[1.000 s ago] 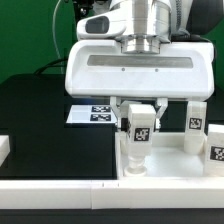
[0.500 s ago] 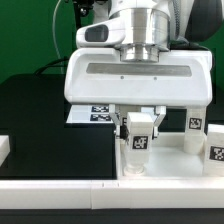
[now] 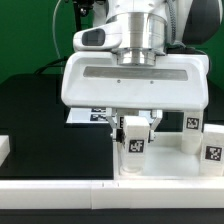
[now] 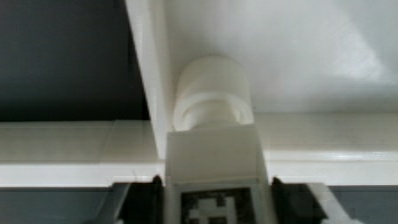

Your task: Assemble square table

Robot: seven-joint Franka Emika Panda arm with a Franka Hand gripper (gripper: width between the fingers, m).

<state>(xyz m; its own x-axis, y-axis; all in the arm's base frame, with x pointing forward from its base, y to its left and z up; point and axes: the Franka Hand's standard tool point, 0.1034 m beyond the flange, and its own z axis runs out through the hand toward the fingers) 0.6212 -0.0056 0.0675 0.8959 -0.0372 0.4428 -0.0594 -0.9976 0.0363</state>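
Observation:
My gripper (image 3: 135,128) is shut on a short white tagged leg (image 3: 135,142) and holds it upright from above. The leg's lower end stands in a corner of the white square table top (image 3: 168,170), at the exterior view's lower right. Two more tagged legs (image 3: 192,130) (image 3: 213,152) stand on the top's far right side. In the wrist view the leg (image 4: 214,120) runs down from my gripper (image 4: 214,204) into the corner by the table top's rim (image 4: 153,70). The leg's foot is in view.
The marker board (image 3: 88,116) lies flat on the black table behind my hand. A long white bar (image 3: 60,186) runs along the front edge. A small white block (image 3: 5,148) sits at the exterior view's left edge. Green backdrop behind.
My hand has sunk a little with the leg still gripped. The leg's tag now sits lower and slightly further to the exterior view's left.

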